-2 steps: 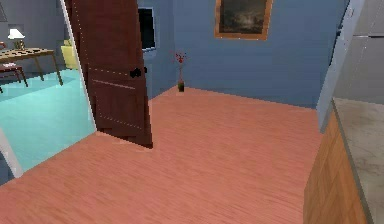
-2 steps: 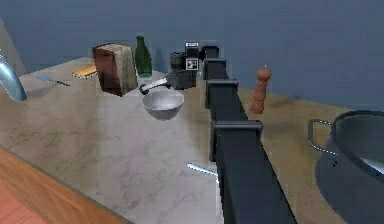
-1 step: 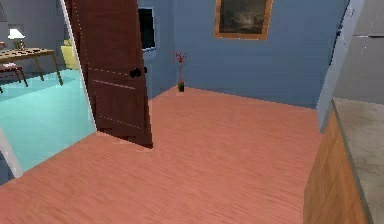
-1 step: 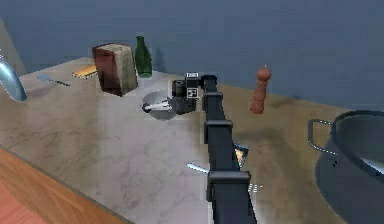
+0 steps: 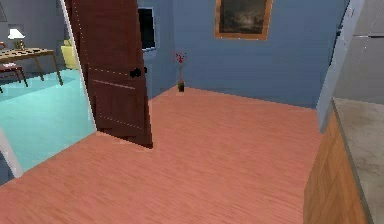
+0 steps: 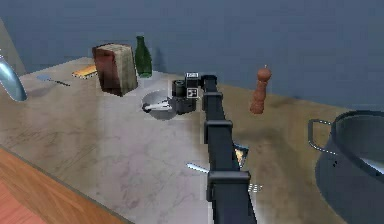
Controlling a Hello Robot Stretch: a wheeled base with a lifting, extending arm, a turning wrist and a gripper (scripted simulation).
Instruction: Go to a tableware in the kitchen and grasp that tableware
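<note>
While the end effector (image 6: 174, 100) stood at the grey bowl (image 6: 155, 105) on the counter (image 6: 90, 145), grasping seemed in hand; whether it held anything was unclear; a lift seemed due

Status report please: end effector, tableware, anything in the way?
End effector at grey bowl on counter; cannot tell if it holds anything. Brown block and green bottle stand just beyond.

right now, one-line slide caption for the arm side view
Dark square arm over a pale stone counter, its gripper at a small grey bowl; brown wooden pepper mill nearby.
</note>
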